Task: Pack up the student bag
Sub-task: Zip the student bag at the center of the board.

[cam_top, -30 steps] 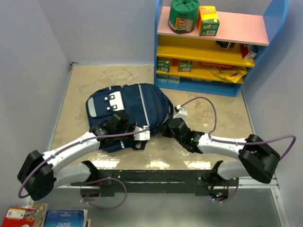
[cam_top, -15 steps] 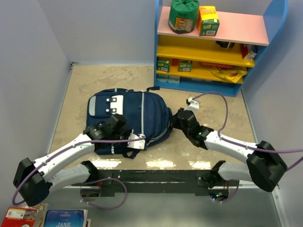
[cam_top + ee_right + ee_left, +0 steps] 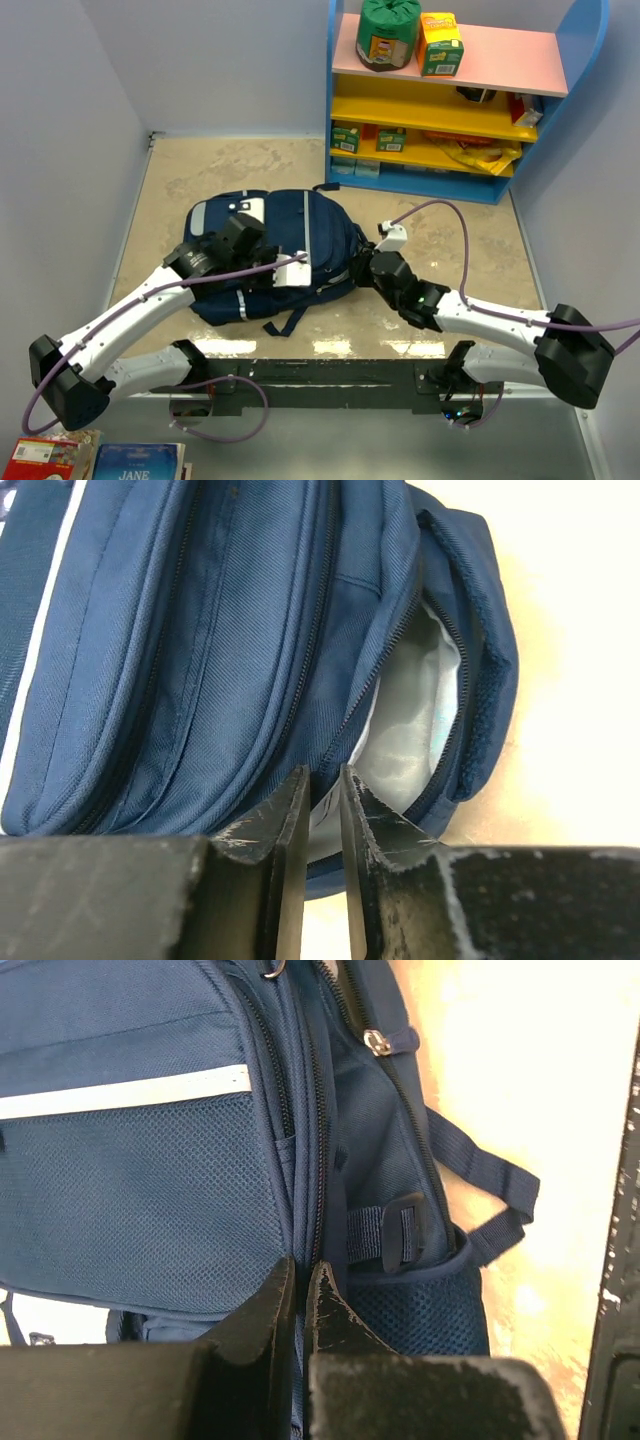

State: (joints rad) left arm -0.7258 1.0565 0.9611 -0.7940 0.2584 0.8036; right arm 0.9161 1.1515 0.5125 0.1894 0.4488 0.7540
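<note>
Student bag (image 3: pixel 300 235) lying flat on the beige table (image 3: pixel 200 170) before the arms, main zip gaping to pale lining, left gripper (image 3: pixel 298 1272) pinched together on a seam fold, right gripper (image 3: pixel 322 778) slightly parted at the opening's edge

Just ahead of my right gripper (image 3: pixel 322 775) the student bag (image 3: pixel 200 630) is gaping, offering a narrow slot onto pale lining (image 3: pixel 410 730); blue fabric is walling off the left. Bare table (image 3: pixel 590 680) is lying open to the right. Ahead of my left gripper (image 3: pixel 302 1268) a mesh pocket (image 3: pixel 140 1200) is blocking the way, loose straps (image 3: pixel 490 1175) trailing rightward over table.
</note>
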